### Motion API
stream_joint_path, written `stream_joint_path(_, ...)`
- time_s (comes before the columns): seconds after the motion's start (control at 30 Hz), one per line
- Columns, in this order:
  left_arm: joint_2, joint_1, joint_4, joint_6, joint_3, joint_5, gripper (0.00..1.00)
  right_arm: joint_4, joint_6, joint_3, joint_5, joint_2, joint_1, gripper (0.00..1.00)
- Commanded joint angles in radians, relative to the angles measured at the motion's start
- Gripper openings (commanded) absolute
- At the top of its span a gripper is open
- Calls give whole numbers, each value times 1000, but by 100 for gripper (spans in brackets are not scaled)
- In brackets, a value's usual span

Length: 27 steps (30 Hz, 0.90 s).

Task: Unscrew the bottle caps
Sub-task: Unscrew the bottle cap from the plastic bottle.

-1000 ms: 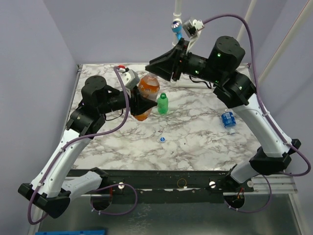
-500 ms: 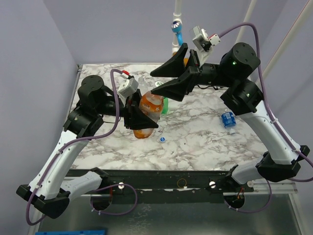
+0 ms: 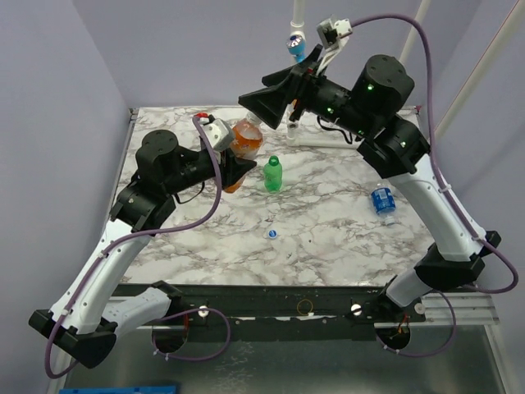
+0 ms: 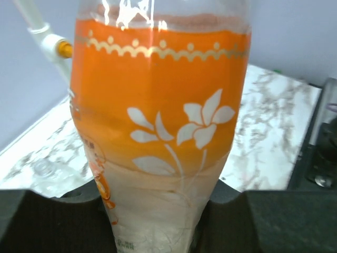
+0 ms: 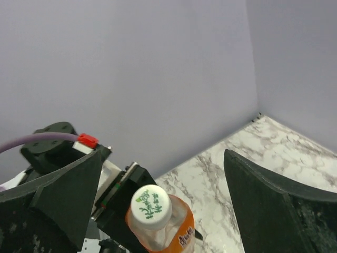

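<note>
Clamping the orange plastic bottle, the left claw offers its white screw cap; the right claw, spread wide, should next close and twist.

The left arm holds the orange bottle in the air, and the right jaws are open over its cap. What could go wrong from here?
1. The right jaws stand open around the cap without touching it; closing off-centre might push the neck aside.
2. The left jaws hold the orange bottle by its body, in the air; twisting the cap may turn it in the grip.
3. If it slips, it could hit the green bottle standing nearby.
</note>
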Motion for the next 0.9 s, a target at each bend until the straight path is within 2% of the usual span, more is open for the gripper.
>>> stream_joint_path(0.0,-5,2,8,80,-11,-193,0,-137,25,29,96,51,-2,100)
stream_joint_path(0.17,2,2,9,74,-8,-201,0,-134,30,19,89,59,-2,92)
stream_joint_path(0.27,5,2,10,71,-8,-203,0,-113,35,-4,83,49,-2,79)
stream_joint_path(0.4,4,2,10,64,-12,-199,0,-73,40,-48,83,26,-2,45)
stream_joint_path(0.43,5,2,10,59,-12,-195,0,-60,42,-58,85,20,-2,32)
stream_joint_path(0.5,2,2,10,51,-15,-181,0,-44,43,-74,86,6,-2,13)
stream_joint_path(0.53,2,2,10,45,-19,-174,0,-35,42,-80,83,0,-2,9)
stream_joint_path(0.63,-4,2,8,26,-21,-133,0,-3,32,-104,69,-22,-2,1)
stream_joint_path(0.73,-11,2,8,-5,-24,-49,0,29,1,-115,15,-42,-1,1)
stream_joint_path(0.87,-33,2,9,-69,-33,128,0,104,-52,-162,-191,-78,-7,1)
